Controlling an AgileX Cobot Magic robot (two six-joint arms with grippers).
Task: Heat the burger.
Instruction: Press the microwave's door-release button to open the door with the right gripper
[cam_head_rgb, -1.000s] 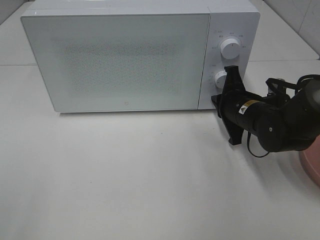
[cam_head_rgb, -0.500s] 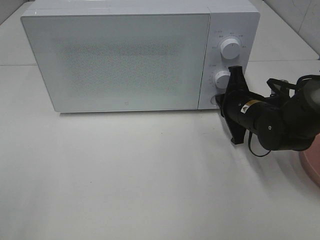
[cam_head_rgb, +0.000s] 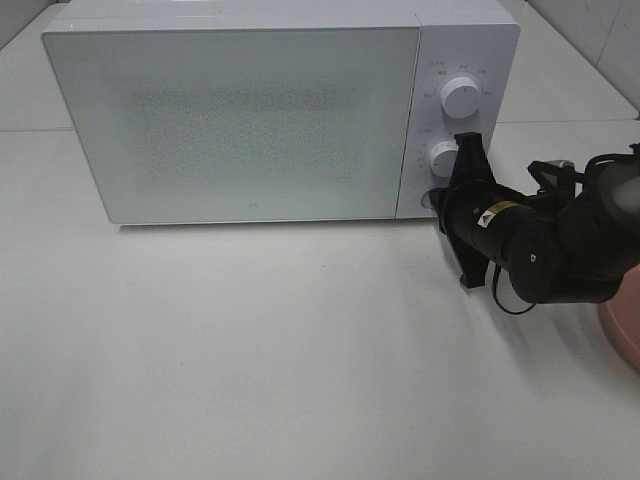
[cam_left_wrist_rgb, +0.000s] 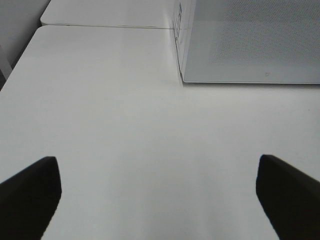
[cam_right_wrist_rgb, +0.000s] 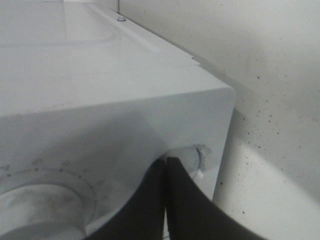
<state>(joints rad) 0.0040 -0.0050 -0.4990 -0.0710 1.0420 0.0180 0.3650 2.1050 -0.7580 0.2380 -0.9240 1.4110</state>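
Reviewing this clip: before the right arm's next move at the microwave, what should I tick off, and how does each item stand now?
1. The white microwave is closed: ok.
2. Right claw shut, tip at the round button below the knobs: ok.
3. Left claw open and empty: ok.
4. Burger inside the microwave: cannot tell; no burger in any view and the window shows nothing.
5. Pink round plate emptied: cannot tell; only its rim shows.

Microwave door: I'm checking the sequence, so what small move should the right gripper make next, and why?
Probably press the right gripper, jaws shut, straight into the round button below the lower dial. Its tip is at that button, and the microwave door is closed.
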